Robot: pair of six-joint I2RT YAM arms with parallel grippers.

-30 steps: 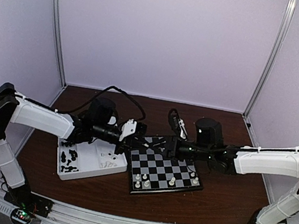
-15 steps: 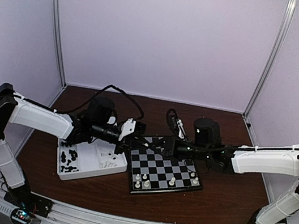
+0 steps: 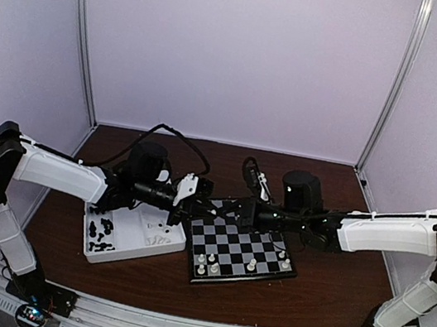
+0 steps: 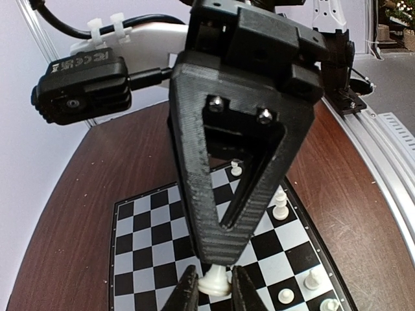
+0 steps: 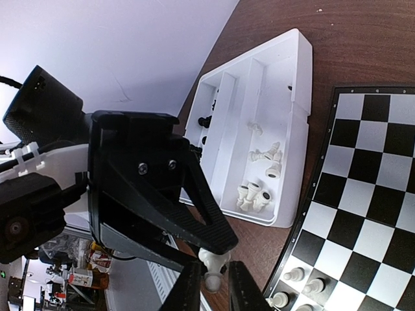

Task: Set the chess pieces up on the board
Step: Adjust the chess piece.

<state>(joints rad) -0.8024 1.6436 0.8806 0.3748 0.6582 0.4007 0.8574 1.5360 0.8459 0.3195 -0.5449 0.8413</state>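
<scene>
Cream-white chess piece (image 4: 214, 280) clamped by left gripper (image 4: 214, 293) and right gripper (image 5: 213, 284), both reaching inward above board (image 3: 233, 250).

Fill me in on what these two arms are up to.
The two arms are setting up a chess set. The left gripper and right gripper meet above the far left corner of the board. Both are closed on one white chess piece, which looks like a handover between them. A few white pieces stand on the board's near rows. Spare pieces, black and white, lie in the tray left of the board.
</scene>
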